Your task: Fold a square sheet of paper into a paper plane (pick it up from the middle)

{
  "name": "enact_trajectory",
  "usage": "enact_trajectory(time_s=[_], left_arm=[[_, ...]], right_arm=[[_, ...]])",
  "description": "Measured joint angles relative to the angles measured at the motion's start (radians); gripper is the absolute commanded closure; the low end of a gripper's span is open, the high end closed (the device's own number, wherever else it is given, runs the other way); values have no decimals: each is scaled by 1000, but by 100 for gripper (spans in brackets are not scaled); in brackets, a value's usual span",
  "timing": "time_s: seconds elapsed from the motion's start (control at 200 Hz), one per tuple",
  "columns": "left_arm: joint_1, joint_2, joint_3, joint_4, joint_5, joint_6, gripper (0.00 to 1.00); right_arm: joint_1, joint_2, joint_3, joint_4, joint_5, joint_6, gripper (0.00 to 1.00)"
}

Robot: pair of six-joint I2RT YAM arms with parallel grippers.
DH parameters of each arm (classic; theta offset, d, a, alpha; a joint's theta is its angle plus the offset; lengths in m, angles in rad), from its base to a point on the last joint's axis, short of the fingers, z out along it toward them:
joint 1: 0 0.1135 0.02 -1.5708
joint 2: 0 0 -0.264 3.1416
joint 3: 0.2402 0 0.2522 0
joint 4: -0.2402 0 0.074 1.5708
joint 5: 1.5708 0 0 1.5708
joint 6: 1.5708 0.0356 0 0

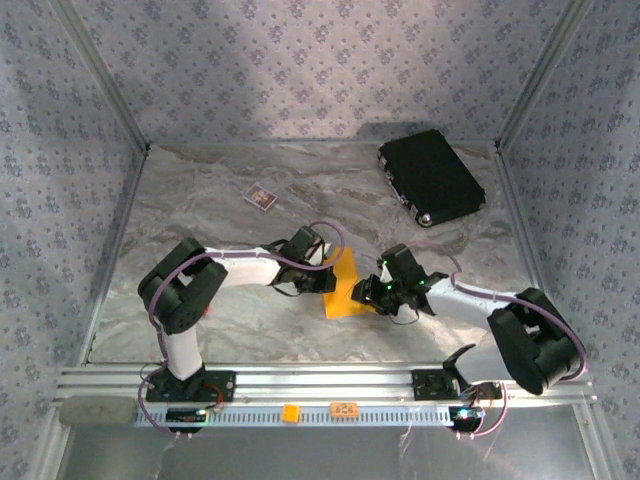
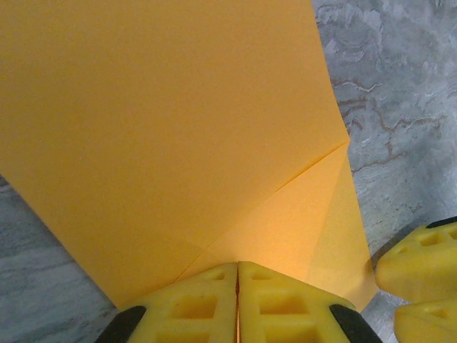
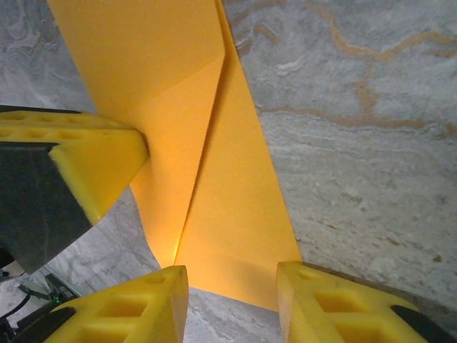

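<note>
Far left of centre, a small card [image 1: 260, 197] lies flat on the table [image 1: 200, 320], well apart from both arms.

I find the left gripper [image 2: 238, 277] clenched. Its two yellow fingers meet flush, and the paper [image 2: 178, 128] is pinched in the seam between them at its near edge. From above, this gripper sits at the paper's left side, near the middle of the table.

The paper is between the two grippers. It is orange-yellow and already folded: a diagonal crease runs across it, and one flap overlaps a long narrow strip. From above it reads as a narrow shape running away from the arm bases. I cannot tell whether its far end rests on the table or hangs clear of it.

The right gripper [image 3: 232, 286] stands released. Its jaws are apart, one to each side of the strip's short edge, with marbled table showing beyond that edge. I see no pinch there. From above it is just beside the paper's right edge, low on the sheet.

Far right and to the rear, a black case [image 1: 432, 177] lies flat on the table, well apart from the paper.
</note>
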Motion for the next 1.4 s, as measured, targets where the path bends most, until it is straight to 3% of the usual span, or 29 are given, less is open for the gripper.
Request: enact_trajectory(time_s=[1.399], left_arm=[[-2,23,-17,94,37,-28,94]], right_arm=[[22,3,-20,49,35,52,57]])
